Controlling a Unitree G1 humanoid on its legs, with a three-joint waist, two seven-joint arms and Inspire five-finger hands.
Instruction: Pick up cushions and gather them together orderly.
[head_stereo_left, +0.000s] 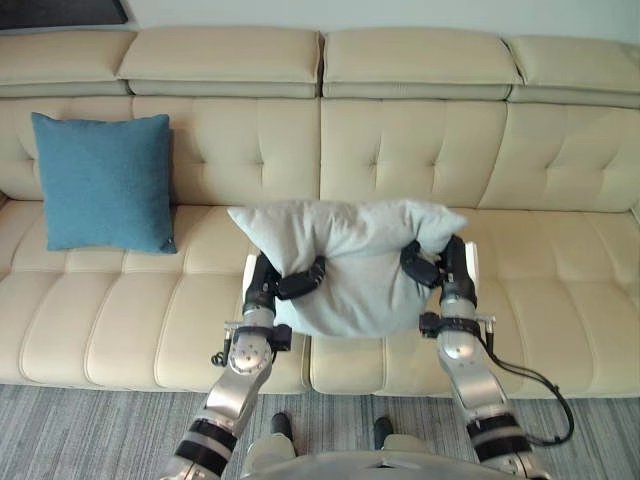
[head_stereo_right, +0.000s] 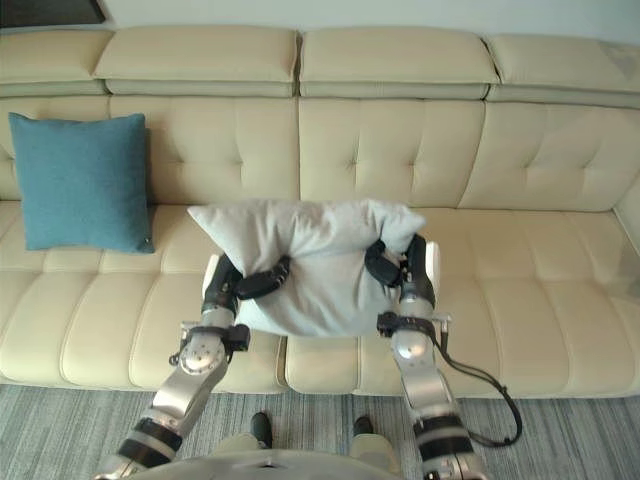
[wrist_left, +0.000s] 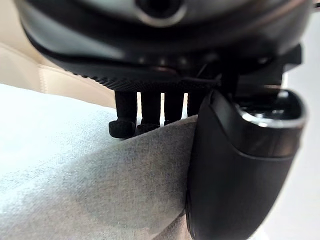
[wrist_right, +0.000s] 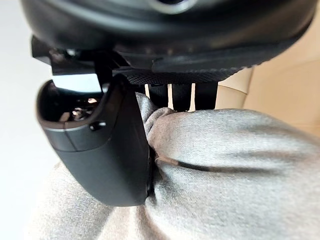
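I hold a pale grey cushion (head_stereo_left: 350, 262) up in front of the cream sofa (head_stereo_left: 400, 150), over its middle seats. My left hand (head_stereo_left: 292, 281) pinches the cushion's left side and my right hand (head_stereo_left: 428, 264) pinches its right side, thumb and fingers curled into the cloth. The left wrist view shows the fingers (wrist_left: 145, 112) over the grey cloth (wrist_left: 100, 185). The right wrist view shows the grey cushion (wrist_right: 225, 170) bunched against the thumb (wrist_right: 105, 150). A blue cushion (head_stereo_left: 105, 182) stands upright against the sofa's backrest at the left.
The sofa's seats to the right of the grey cushion are bare (head_stereo_left: 560, 290). A grey striped rug (head_stereo_left: 90, 430) lies on the floor before the sofa.
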